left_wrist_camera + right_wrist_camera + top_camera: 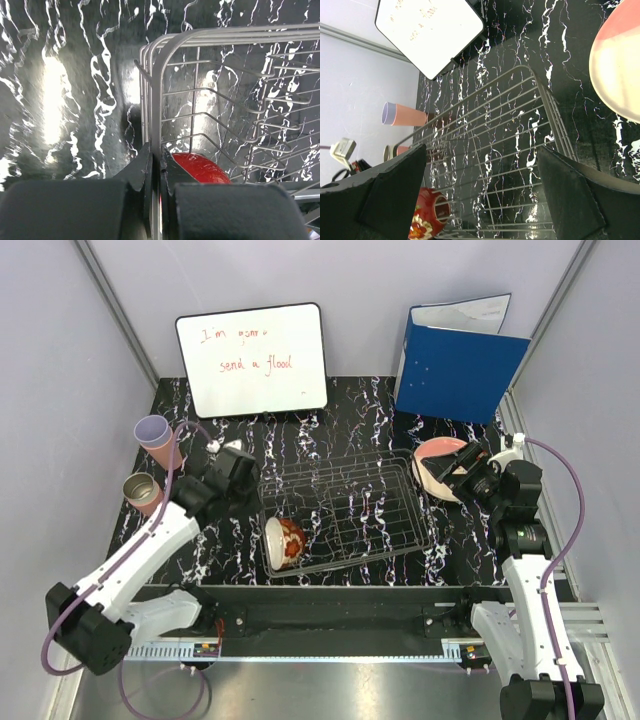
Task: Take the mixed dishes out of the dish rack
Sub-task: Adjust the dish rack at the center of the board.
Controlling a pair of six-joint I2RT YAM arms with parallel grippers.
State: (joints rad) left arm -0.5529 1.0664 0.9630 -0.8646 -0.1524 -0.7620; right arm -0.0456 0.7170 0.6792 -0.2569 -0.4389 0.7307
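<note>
The silver-grey wire dish rack stands mid-table. A small bowl, red outside and cream inside, lies on its side at the rack's near left end; it also shows in the left wrist view and the right wrist view. My left gripper is shut on the rack's left rim wire. A cream-pink plate lies on the table right of the rack. My right gripper hovers open and empty over the plate's near edge, its jaws wide apart. Two tumblers stand at the far left.
A white board leans on the back wall and a blue folder stands at the back right. Grey walls close in both sides. Each arm's cable loops beside it.
</note>
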